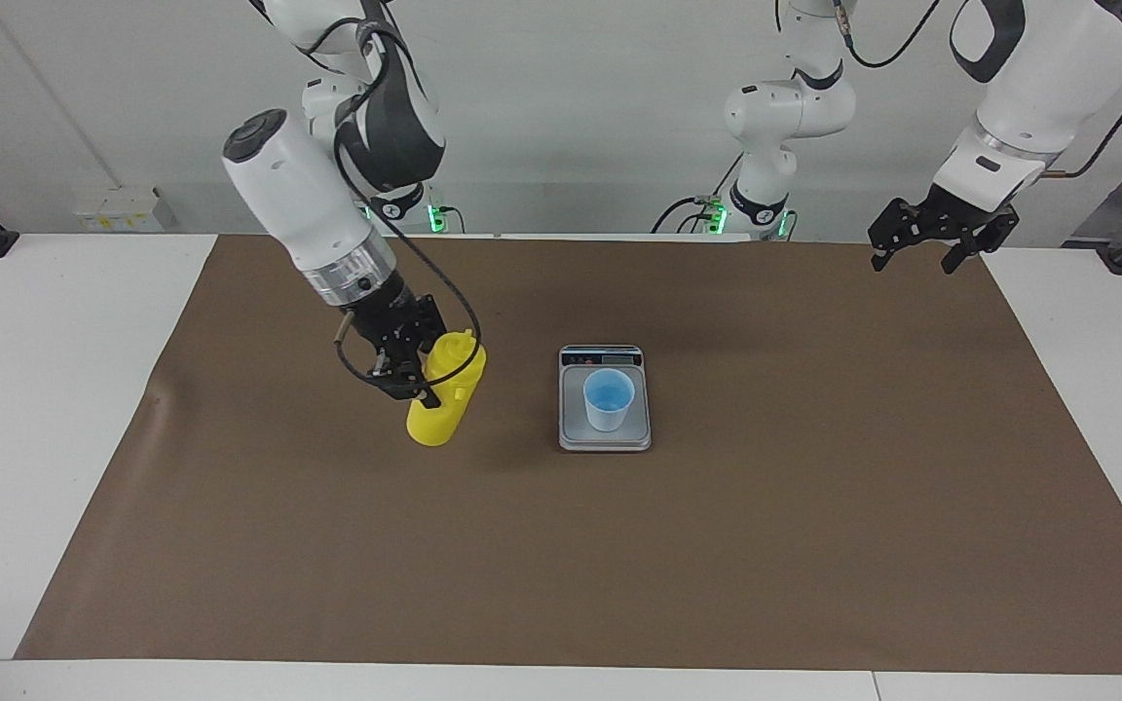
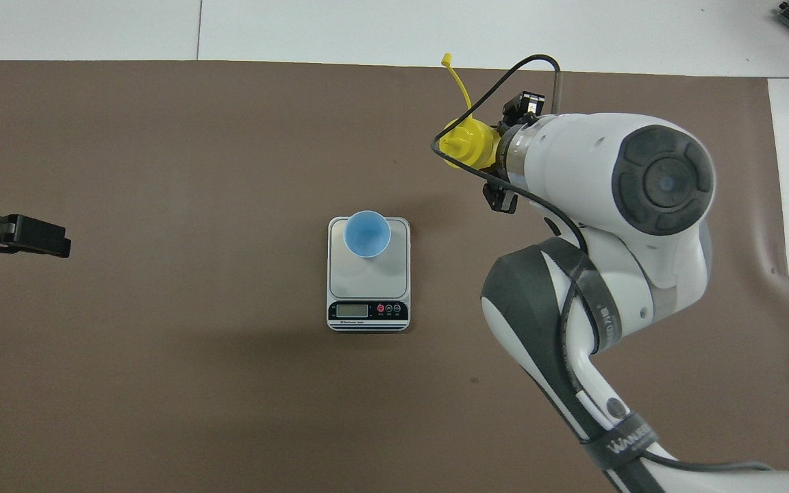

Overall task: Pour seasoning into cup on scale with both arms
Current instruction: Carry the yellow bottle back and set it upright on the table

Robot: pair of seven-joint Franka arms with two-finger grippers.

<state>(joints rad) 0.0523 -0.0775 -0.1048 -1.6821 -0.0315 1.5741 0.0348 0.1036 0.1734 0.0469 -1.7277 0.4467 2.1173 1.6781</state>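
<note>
One arm is on the job so far: the right gripper (image 1: 403,375) clamps the seasoning (image 1: 446,391) beside the scale (image 1: 605,440), toward the right arm's end of the table, the cup (image 1: 609,398) sits on the scale, the left gripper (image 1: 929,240) waits spread wide, and next up is probably carrying and tipping.

cup (image 1: 610,398) on scale (image 1: 605,438), seasoning (image 1: 446,399) beside it toward right arm's end

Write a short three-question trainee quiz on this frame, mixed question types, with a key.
1. True or false: the cup stands on the scale.
2. Which gripper is clamped on the seasoning bottle: A) left gripper, B) right gripper?
3. Fill in: the scale's display strip lies at its end ____ the robots.

Key: 1 true; 2 B; 3 nearer to.
</note>
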